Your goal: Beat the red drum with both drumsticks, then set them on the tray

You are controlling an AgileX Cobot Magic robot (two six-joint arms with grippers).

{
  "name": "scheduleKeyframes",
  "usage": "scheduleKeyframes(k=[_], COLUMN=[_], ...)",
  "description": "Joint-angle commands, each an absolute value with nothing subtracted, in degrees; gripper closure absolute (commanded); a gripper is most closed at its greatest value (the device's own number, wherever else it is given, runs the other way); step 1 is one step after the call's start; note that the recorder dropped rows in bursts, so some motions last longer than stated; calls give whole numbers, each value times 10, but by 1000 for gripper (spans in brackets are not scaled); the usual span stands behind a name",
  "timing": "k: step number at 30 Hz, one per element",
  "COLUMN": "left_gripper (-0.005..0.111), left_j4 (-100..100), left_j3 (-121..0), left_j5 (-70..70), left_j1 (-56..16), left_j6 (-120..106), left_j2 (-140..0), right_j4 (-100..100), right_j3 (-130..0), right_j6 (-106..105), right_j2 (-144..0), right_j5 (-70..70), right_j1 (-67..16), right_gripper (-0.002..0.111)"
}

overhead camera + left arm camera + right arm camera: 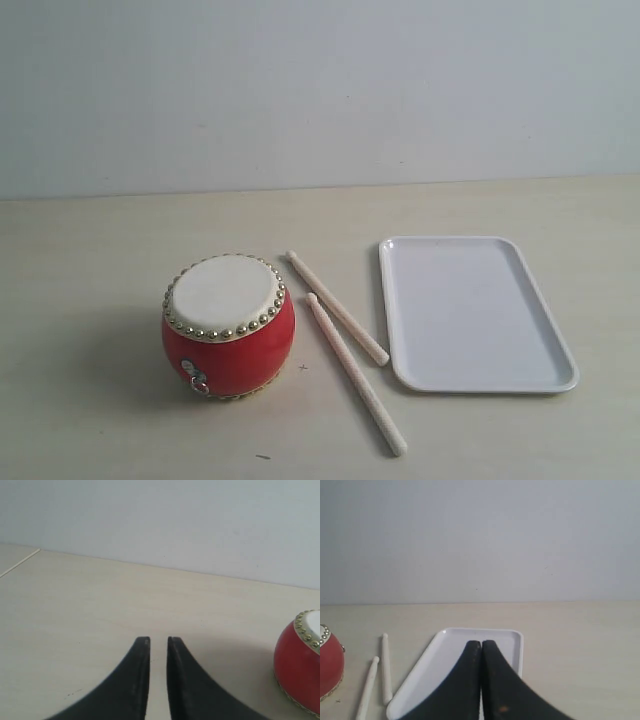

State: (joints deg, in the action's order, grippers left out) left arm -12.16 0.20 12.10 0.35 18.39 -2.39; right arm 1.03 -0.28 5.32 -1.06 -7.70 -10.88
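Your left claw shows only in its own wrist view. Its two dark fingers stand a thin slit apart and grip nothing, with bare table beyond them. The drum is partly in view there, well apart from the fingers. In the exterior view you see neither arm. There the drum stands upright left of the table's middle, toward the front edge. Its cream head faces up, gold studs ring the head, and a small metal ring hangs on the red side that faces the front edge. Just right of the drum lie the two sticks, flat on the table and nearly parallel, both slanting from back-left to front-right. The far stick's back end lies close to the drum's studded rim, and its front end lies just beside the tray's left rim. The near stick reaches further toward the front edge. The two sticks do not touch each other. The tray lies flat right of the sticks, right of the table's middle, with its long sides running front to back. Your right claw shows only in its wrist view. Its fingers are pressed together on nothing, with the tray beyond them and the sticks and a sliver of the drum off to one side.
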Motion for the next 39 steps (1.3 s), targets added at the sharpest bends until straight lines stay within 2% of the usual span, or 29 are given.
scheduleKeyframes(k=[1, 13, 22, 26, 28, 31, 32, 35, 39], left_gripper=[92, 92, 92, 92, 92, 92, 92, 92, 92], left_j4=[-117, -117, -117, -117, -117, -117, -117, -117, -117], left_j3=[0, 0, 0, 0, 0, 0, 0, 0, 0], left_j5=[119, 119, 119, 119, 119, 119, 119, 119, 120], left_j1=[0, 0, 0, 0, 0, 0, 0, 0, 0], left_j6=[180, 180, 180, 180, 180, 180, 180, 180, 180], left_j2=[-20, -20, -20, -20, -20, -20, -20, -20, -20], right_j4=[29, -131, -265, -255, -167, -71, -56, -50, -198], right_j3=[0, 0, 0, 0, 0, -81, -103, -252, -476], right_j6=[34, 278, 394, 448, 457, 392, 357, 151, -114], right_j2=[-6, -6, -6, -6, -13, -134, -165, -396, -696], right_j5=[-58, 149, 179, 173, 157, -61, -79, -193, -364], right_j1=[-105, -105, -105, -106, -106, -106, -106, -106, -106], right_gripper=[108, 108, 108, 108, 108, 108, 108, 108, 108])
